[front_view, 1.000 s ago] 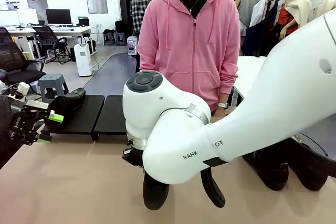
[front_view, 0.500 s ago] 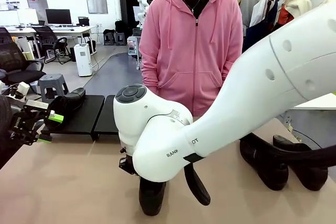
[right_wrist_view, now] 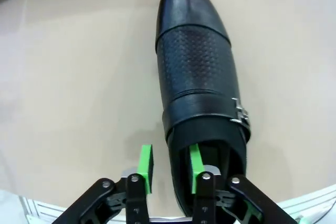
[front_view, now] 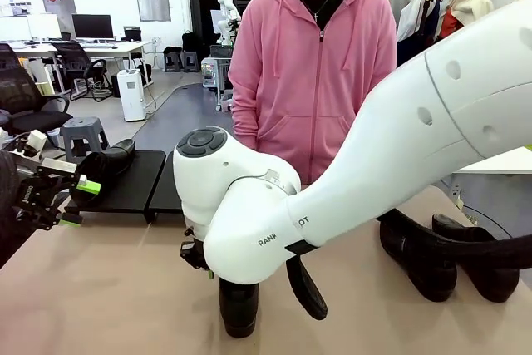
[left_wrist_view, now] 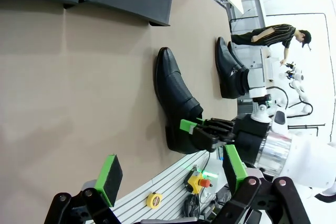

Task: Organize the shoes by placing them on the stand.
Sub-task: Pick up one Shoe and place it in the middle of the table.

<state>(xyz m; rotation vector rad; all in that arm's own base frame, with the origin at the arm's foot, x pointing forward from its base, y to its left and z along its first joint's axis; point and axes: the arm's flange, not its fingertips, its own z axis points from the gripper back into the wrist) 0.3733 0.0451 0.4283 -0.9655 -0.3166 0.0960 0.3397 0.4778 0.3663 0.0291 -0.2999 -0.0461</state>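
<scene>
Okay, step in hand looks like releasing glossy black leather slip-on shoe [right_wrist_view: 197,77] at heel collar, leaving it on tan table. Tip for a later lift: seat pads deeper over collar wall, squeeze firm, lift level. Slick leather plus thin grip, so shoe likely swings.

Shoe sits on tan table [front_view: 100,288] near front edge, well apart from stand.

Right gripper [right_wrist_view: 170,163] fingers [right_wrist_view: 147,167] part open, straddling collar. One pad inside opening, other outside with sliver of gap, nothing clamped.

Left gripper [front_view: 81,204] spread wide, empty, near stand's left end.
</scene>
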